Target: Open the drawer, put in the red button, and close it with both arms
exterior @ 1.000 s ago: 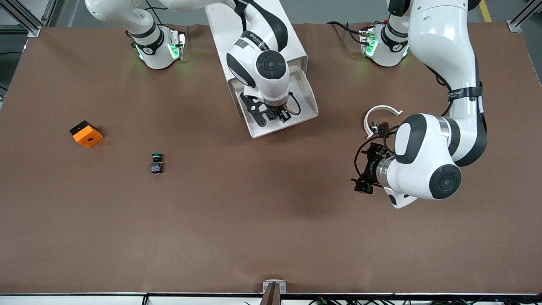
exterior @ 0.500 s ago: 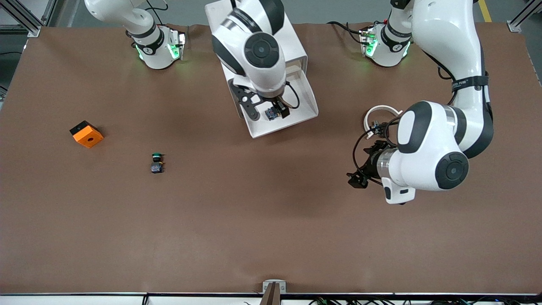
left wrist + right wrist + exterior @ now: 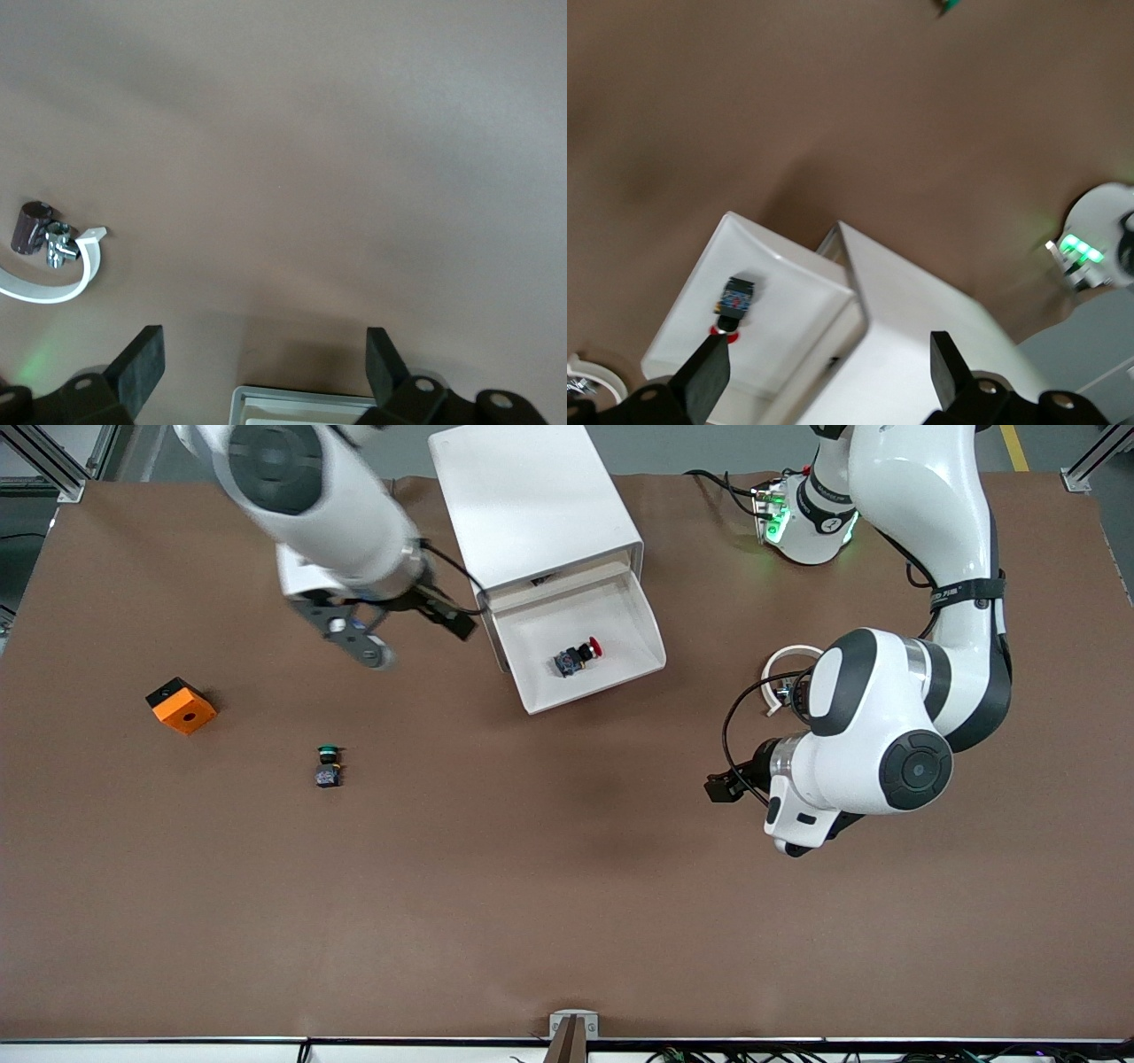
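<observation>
The white cabinet (image 3: 532, 496) stands between the arm bases with its drawer (image 3: 592, 689) pulled open. The red button (image 3: 577, 659) lies on its side in the drawer. My right gripper (image 3: 406, 634) is open and empty, up over the table beside the cabinet, toward the right arm's end. The right wrist view shows the right gripper (image 3: 828, 381) above the cabinet (image 3: 921, 336), with the drawer (image 3: 691, 301) and the red button (image 3: 733, 305) below. My left gripper (image 3: 719, 788) is open and empty, high over bare table toward the left arm's end. In the left wrist view the left gripper (image 3: 263, 372) frames a drawer corner (image 3: 301, 400).
A green-capped button (image 3: 329, 764) and an orange block (image 3: 182, 705) lie toward the right arm's end. A white open ring (image 3: 793, 657) with a small dark knob lies by the left arm's elbow; it also shows in the left wrist view (image 3: 62, 288).
My right gripper has let go of the red button in the drawer, risen and swung away toward the right arm's end. My left gripper has shifted a little toward the drawer.
</observation>
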Controlling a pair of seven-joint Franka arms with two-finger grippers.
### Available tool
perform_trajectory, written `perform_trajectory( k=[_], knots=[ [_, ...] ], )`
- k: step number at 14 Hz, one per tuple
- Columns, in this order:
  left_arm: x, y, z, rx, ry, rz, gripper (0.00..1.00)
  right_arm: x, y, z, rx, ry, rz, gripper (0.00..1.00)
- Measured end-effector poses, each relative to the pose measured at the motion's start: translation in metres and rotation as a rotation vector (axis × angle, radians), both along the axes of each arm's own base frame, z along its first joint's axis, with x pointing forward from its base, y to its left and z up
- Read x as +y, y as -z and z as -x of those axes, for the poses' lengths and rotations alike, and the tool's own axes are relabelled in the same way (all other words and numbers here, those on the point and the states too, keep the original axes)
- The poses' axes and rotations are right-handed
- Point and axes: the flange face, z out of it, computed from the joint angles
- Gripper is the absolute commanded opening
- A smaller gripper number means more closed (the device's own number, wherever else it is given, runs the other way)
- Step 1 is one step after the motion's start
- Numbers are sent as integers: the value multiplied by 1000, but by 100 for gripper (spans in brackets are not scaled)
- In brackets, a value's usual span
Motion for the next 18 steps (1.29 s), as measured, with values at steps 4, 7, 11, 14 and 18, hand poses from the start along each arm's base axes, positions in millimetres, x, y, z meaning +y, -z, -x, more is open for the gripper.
perform_trajectory(
  k=[4, 7, 11, 14, 18],
  knots=[
    [-5, 6, -1, -55, 166, 52, 100, -106, -19, -15, -21, -202, -98, 100],
    [-39, 10, 13, -86, 303, 48, 100, -167, -19, -9, -86, -316, -137, 100],
    [-74, 8, 24, -130, 355, 42, 100, -228, -9, -3, -134, -396, -157, 100],
    [-77, 11, 24, -147, 354, 42, 100, -265, -3, -8, -149, -424, -161, 100],
    [-101, 32, 35, -155, 308, 26, 100, -271, 12, -7, -188, -429, -141, 100]
  ],
)
